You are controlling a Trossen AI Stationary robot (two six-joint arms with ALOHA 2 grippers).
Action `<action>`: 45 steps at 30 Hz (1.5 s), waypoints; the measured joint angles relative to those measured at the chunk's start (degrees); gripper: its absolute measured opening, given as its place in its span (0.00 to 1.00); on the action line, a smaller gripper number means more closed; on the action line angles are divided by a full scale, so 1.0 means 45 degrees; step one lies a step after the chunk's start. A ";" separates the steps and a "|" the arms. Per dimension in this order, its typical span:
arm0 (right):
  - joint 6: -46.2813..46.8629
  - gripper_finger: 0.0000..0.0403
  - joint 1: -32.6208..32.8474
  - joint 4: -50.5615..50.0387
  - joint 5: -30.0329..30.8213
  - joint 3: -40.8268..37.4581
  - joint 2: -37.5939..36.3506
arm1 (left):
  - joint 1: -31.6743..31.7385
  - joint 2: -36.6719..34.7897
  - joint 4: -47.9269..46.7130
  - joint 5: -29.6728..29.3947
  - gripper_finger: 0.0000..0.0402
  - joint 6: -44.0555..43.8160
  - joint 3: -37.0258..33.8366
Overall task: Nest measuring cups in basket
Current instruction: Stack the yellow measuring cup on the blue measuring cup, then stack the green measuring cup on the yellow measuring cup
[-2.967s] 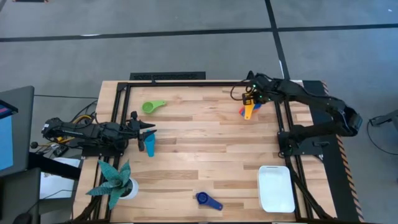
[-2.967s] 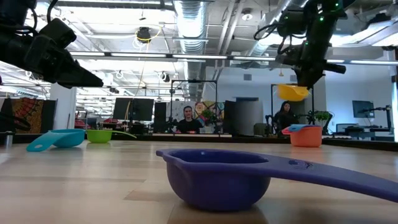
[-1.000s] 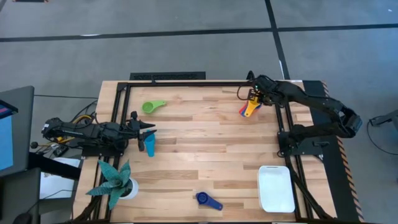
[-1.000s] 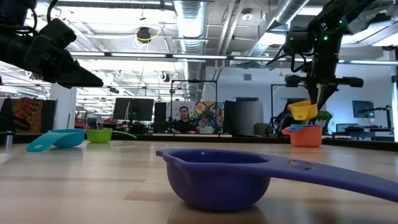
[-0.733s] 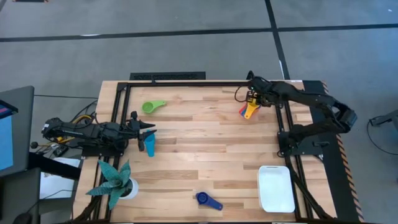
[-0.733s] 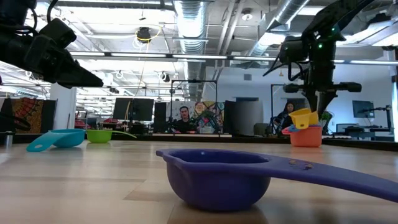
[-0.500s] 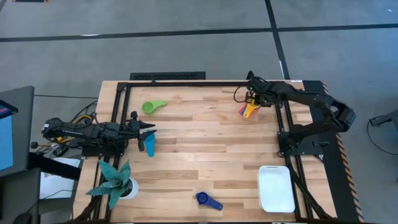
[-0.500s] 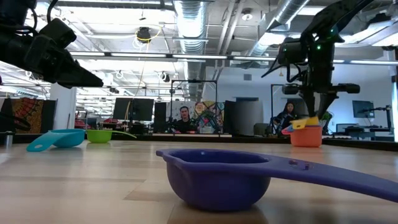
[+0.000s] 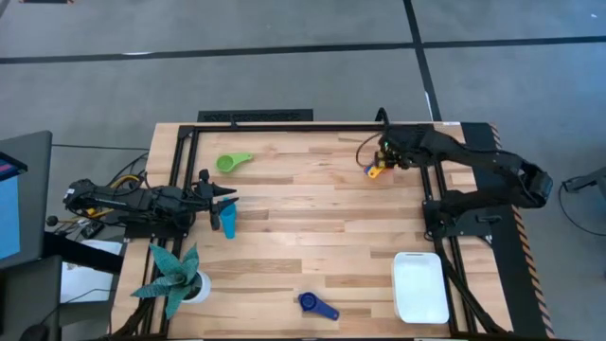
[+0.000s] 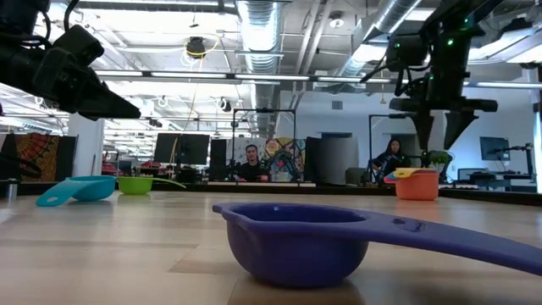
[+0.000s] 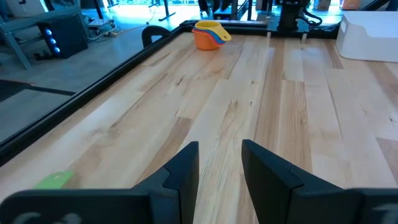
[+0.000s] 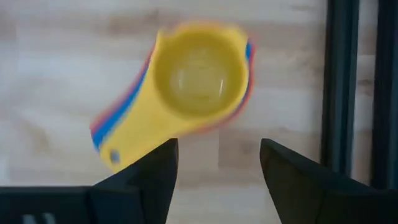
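High view, right gripper (image 9: 386, 157): spread wide above the yellow cup (image 9: 376, 170), nothing held.
Left gripper (image 9: 230, 202): parted narrowly, nothing gripped.

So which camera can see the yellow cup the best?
The right wrist view: it looks straight down into the yellow cup, large in the picture. The high view shows it as a tiny speck, the low view only its rim, and the left wrist view sees it far away.

No text, label, brand, number or sign can be read anywhere here.
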 joint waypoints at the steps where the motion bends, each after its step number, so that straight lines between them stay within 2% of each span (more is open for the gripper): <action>1: -0.0025 0.61 0.0472 -0.0279 0.0005 -0.0003 0.0014 | 0.0000 -0.0001 0.0000 0.0000 0.28 0.0000 0.0000; 7: 0.0502 0.53 0.2469 -0.0473 0.0126 -0.0003 0.1062 | -0.0003 0.0000 0.0000 0.0000 0.28 0.0000 0.0000; 14: 0.0577 0.39 0.2433 0.0099 0.0338 -0.0003 0.3214 | -0.0001 0.0001 0.0000 0.0000 0.28 0.0000 0.0000; 20: 0.0276 0.28 0.2162 0.1019 0.0348 -0.0013 0.4254 | -0.0005 0.0000 0.0000 0.0000 0.28 0.0000 0.0001; 25: -0.0165 0.23 0.2068 0.2367 -0.0012 0.0120 0.4196 | -0.0002 0.0002 0.0000 0.0000 0.28 0.0000 0.0000; 33: -0.0129 0.22 0.2476 0.2249 0.0377 0.0216 0.3093 | -0.0002 0.0001 0.0000 0.0000 0.28 0.0000 0.0001; 39: 0.0822 0.22 0.4678 0.2523 0.1520 0.0206 0.2150 | -0.0005 -0.0001 0.0000 0.0000 0.28 0.0000 0.0002; 45: 0.0969 0.22 0.7680 0.4944 0.2850 0.0204 0.1892 | 0.0000 0.0004 0.0000 0.0000 0.28 0.0000 0.0000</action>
